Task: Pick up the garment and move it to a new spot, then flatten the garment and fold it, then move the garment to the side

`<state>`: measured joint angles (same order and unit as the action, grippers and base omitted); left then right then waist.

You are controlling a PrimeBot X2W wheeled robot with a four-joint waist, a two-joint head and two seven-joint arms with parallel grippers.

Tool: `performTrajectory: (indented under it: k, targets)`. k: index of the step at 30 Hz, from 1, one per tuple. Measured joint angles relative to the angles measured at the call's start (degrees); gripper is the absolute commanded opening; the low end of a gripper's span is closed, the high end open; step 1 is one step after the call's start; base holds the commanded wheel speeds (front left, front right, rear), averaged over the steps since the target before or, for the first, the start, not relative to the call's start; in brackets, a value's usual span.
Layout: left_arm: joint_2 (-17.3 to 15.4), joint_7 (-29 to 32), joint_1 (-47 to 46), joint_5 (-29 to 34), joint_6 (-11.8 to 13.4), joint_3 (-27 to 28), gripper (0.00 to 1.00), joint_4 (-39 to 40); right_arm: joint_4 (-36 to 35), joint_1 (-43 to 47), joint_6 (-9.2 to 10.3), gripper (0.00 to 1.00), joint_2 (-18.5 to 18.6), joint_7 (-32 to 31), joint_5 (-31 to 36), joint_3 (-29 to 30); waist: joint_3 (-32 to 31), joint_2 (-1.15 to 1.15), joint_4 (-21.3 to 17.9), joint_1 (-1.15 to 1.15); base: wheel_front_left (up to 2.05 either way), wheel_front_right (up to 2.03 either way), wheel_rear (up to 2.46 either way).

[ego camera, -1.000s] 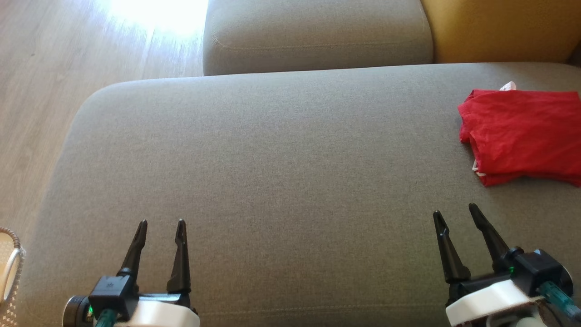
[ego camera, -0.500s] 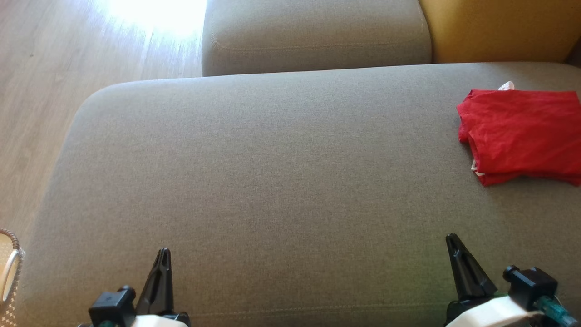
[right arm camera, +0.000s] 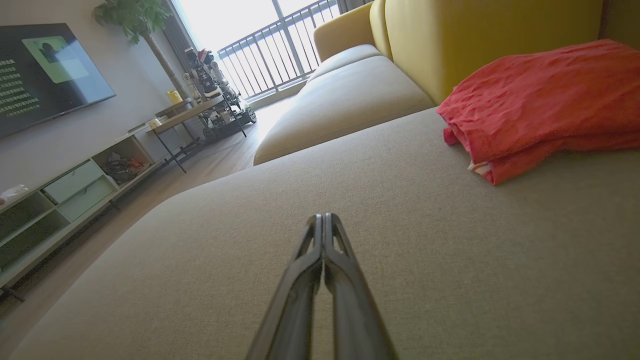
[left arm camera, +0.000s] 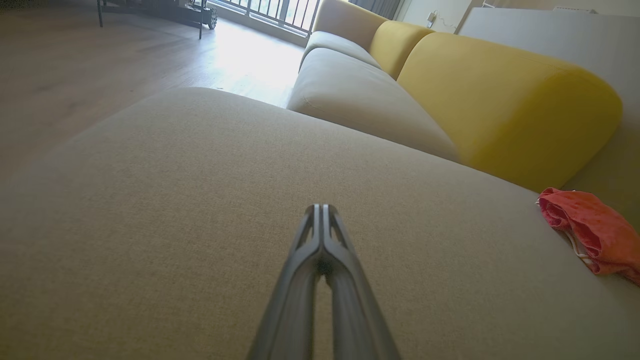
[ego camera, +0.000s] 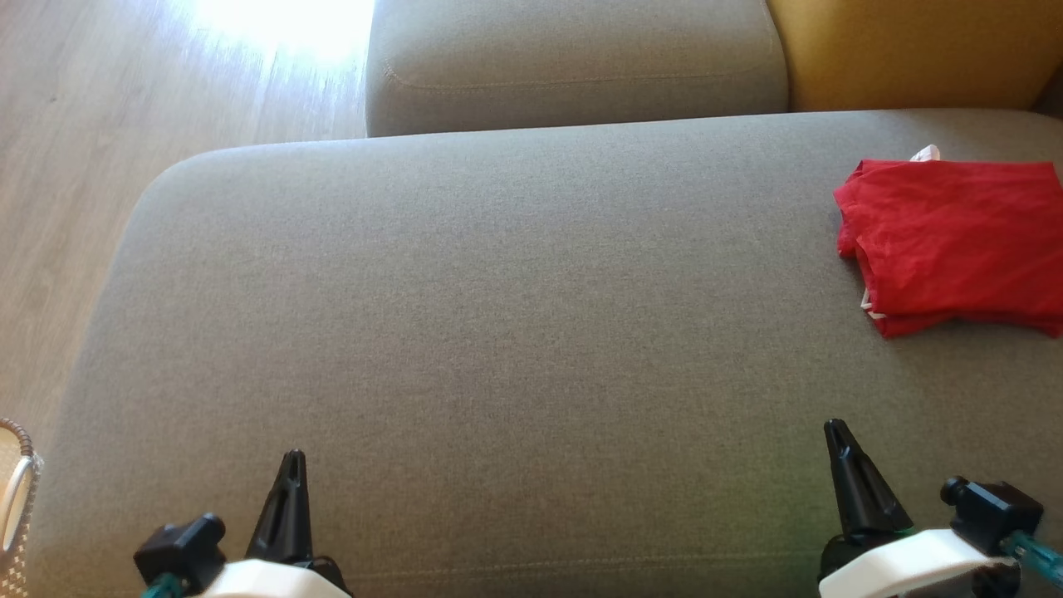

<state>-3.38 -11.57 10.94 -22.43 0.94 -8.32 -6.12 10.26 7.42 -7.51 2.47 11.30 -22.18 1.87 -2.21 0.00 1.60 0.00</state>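
Nearest me are my two grippers, low over the one grey seat cushion [ego camera: 498, 291]. My left gripper [ego camera: 291, 465] and right gripper [ego camera: 839, 433] both point forward, fingers pressed together on nothing. Farther right, one folded red garment [ego camera: 955, 237] lies on it near the yellow backrest [ego camera: 905, 50].

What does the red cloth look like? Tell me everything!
The cloth is bright red, thin and a little wrinkled, folded into a flat stack of layers. Bits of white trim peek out at its far edge and near-left corner. It lies on the grey cushion, to the robot's right, with nothing holding it.
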Motion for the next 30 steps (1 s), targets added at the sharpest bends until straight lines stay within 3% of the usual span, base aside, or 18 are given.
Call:
performTrajectory:
  k: [30]
  targets:
    - [-0.32,4.01,-3.53,-20.62,-2.05,2.12,0.00,-2.66,1.48,-2.61,0.01,0.00,0.18,-4.27,-20.26,0.69,0.68,0.00,-0.45,0.00,0.00,0.00,0.00]
